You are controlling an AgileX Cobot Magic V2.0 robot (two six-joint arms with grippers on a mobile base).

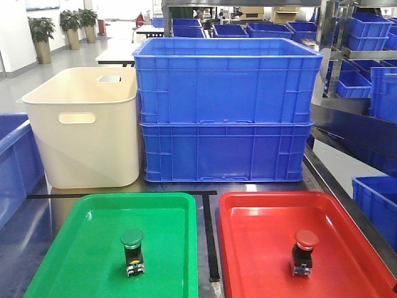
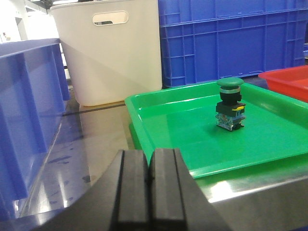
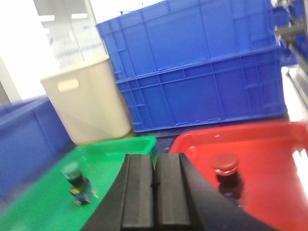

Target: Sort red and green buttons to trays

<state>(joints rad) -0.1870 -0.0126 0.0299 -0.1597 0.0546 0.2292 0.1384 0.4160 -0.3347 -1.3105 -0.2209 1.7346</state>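
Well, L hand & R hand both fully closed, holding nothing, touching nothing.

1. The table is a dark, glossy surface crossed by strips of black tape.
2. On its near left lies the green tray; the red tray lies just beside it on the right.
3. Far left stands a cream tub, with two stacked blue crates close on its right.
4. Another blue crate sits at the left edge.
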